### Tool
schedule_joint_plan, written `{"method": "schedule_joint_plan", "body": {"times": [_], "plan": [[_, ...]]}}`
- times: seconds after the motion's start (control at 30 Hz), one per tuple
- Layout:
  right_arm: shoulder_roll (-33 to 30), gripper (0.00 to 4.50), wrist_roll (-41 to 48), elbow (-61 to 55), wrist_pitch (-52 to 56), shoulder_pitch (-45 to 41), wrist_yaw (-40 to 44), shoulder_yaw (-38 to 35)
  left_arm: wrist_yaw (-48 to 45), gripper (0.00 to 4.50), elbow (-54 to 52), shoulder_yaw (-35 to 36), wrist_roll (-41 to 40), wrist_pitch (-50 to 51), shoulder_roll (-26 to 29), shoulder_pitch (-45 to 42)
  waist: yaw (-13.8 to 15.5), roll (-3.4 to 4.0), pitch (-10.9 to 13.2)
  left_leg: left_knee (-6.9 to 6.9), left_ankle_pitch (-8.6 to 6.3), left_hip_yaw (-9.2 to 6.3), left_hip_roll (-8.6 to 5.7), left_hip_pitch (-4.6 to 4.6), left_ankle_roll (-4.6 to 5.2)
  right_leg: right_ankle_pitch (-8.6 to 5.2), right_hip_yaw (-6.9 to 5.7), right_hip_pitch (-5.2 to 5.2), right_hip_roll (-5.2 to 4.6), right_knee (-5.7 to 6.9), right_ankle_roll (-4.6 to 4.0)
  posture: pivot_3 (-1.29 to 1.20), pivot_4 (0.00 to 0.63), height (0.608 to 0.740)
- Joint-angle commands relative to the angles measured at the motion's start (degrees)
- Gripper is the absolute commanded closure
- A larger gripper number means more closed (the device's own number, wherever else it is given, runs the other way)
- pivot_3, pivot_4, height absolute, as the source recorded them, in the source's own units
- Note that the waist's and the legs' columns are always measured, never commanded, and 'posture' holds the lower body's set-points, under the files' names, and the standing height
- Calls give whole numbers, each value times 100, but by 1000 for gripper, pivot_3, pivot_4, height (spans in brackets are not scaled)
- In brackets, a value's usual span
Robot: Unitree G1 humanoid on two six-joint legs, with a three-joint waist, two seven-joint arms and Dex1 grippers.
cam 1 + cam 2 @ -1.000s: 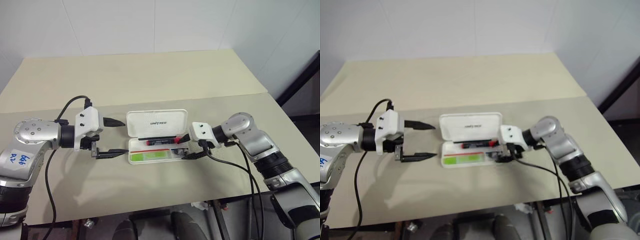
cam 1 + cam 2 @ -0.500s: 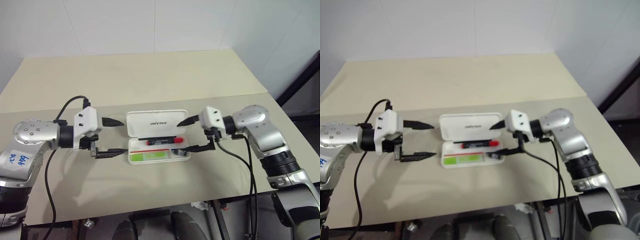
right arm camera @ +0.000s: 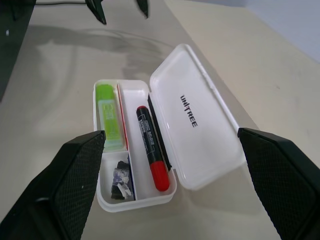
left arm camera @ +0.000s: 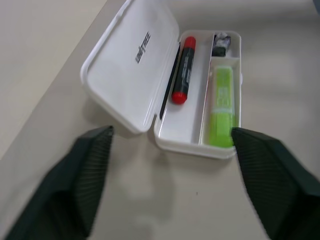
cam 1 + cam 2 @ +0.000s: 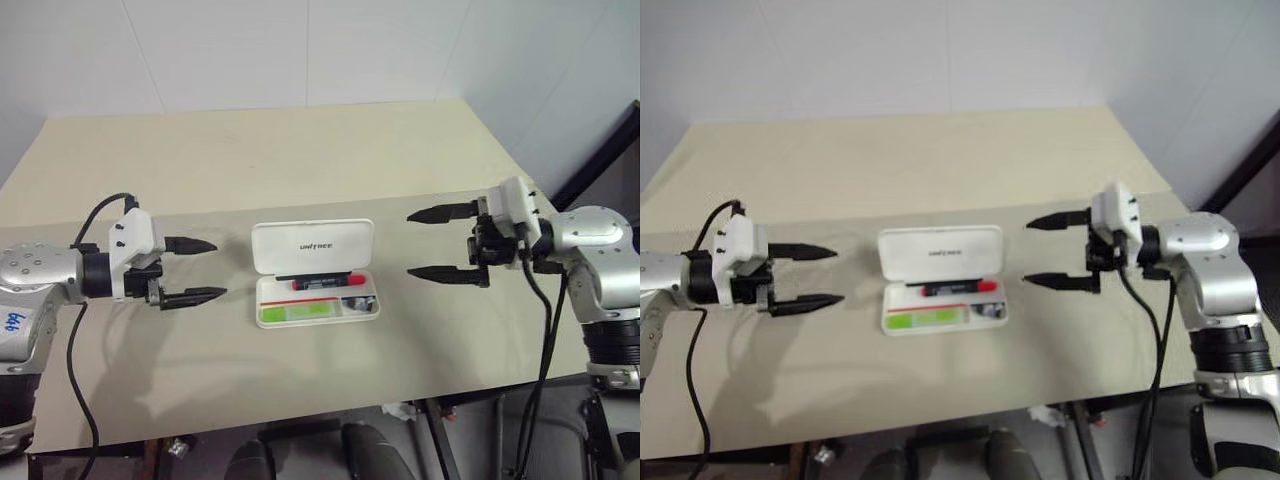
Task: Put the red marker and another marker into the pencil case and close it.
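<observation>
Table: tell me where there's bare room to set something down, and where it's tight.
The table is bare behind the case, up to the wall, and along the front edge before it. It is tight beside the case: the left end effector hovers on one side, the right end effector on the other. Inside the case, the red marker and green marker take up the room.

The open lid of the pencil case (image 3: pixel 194 118) carries the word "UNITREE" in small dark capitals, printed along the lid's middle. At 9 o'clock in the head views, a white sticker (image 5: pixel 12 321) on the left arm bears blue handwritten digits, too unclear to read with certainty.
</observation>
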Motion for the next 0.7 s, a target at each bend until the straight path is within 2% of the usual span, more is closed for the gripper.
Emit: {"method": "schedule_joint_plan", "body": {"times": [0.03,0.27,0.3,0.43,0.57,0.7], "plan": [[-73,0,193,-344,167,-28,-38,-138,5,1956,57,181,-182,-90,-4,-258,6,0,0,0,0,0,0,-1,0,0,0,0,0,-1,0,0,150,740],[55,0,223,-417,303,-113,-222,-110,139,4328,93,87,-216,-29,-175,-422,8,0,0,0,0,0,0,-3,0,0,0,0,0,-1,1,0,150,740],[66,0,238,-419,333,-122,-234,-112,185,4475,116,84,-218,-12,-225,-465,11,0,0,0,0,0,0,-3,0,0,0,0,0,0,1,0,150,740],[166,0,441,-427,642,-256,-398,-175,375,4475,255,45,-230,38,-449,-648,11,0,0,2,0,-1,0,-2,0,1,-1,0,0,2,2,0,150,740],[464,0,982,-414,1269,-585,-808,-405,1046,4475,776,-142,134,-46,-907,-1114,13,0,0,10,1,-1,0,-2,0,3,0,0,0,14,5,0,150,740],[559,0,987,-454,1263,-590,-920,-381,1423,4475,1249,-411,430,-81,-1203,-1480,22,0,0,10,1,-4,-1,-3,-1,3,-1,0,1,13,5,0,150,740]]}}
